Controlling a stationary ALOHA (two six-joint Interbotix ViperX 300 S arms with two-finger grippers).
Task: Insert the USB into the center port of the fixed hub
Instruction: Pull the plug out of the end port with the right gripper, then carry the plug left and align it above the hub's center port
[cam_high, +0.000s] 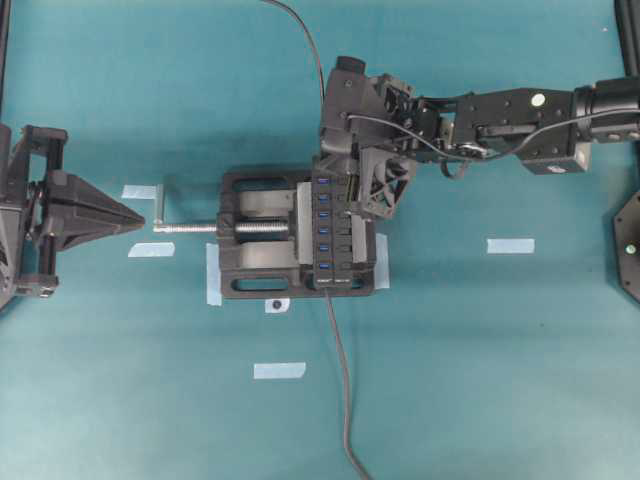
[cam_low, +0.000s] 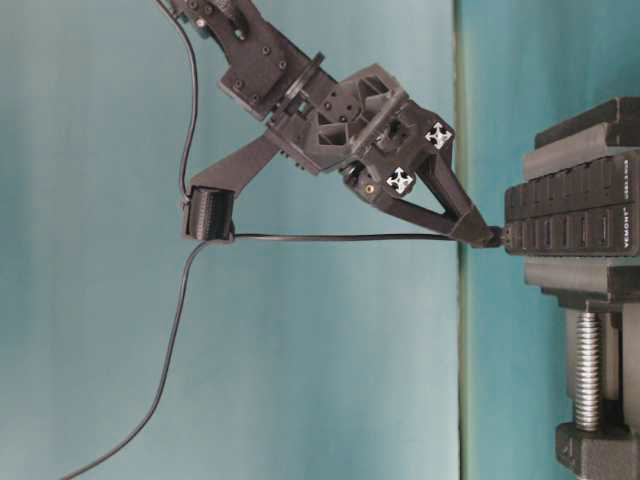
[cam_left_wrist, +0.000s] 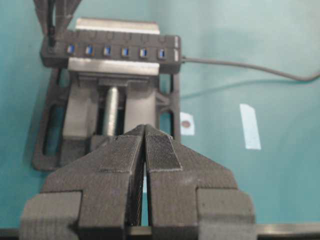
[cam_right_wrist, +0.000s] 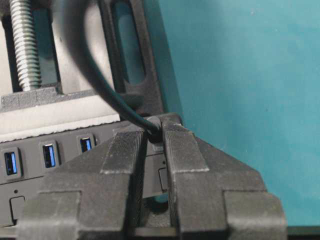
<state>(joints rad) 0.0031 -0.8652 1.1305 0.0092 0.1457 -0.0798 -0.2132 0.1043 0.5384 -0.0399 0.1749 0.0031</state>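
Note:
The fixed hub (cam_high: 325, 232) is a narrow black bar with a row of blue ports, clamped in a vise. Its center port (cam_left_wrist: 107, 51) stands free. My right gripper (cam_right_wrist: 156, 131) is shut on the USB (cam_right_wrist: 161, 134), a small black plug whose thin cable (cam_low: 330, 238) trails off to the back edge. The plug's tip (cam_low: 497, 237) meets the hub's face (cam_low: 560, 225) at the far end of the row, beyond the blue slots; whether it sits inside a slot I cannot tell. My left gripper (cam_left_wrist: 145, 131) is shut and empty, well to the left of the vise.
The black vise (cam_high: 250, 262) has a silver screw handle (cam_high: 185, 228) pointing toward the left gripper (cam_high: 140, 221). The hub's own cable (cam_high: 342, 390) runs to the front edge. Pale tape strips (cam_high: 510, 245) lie on the teal mat.

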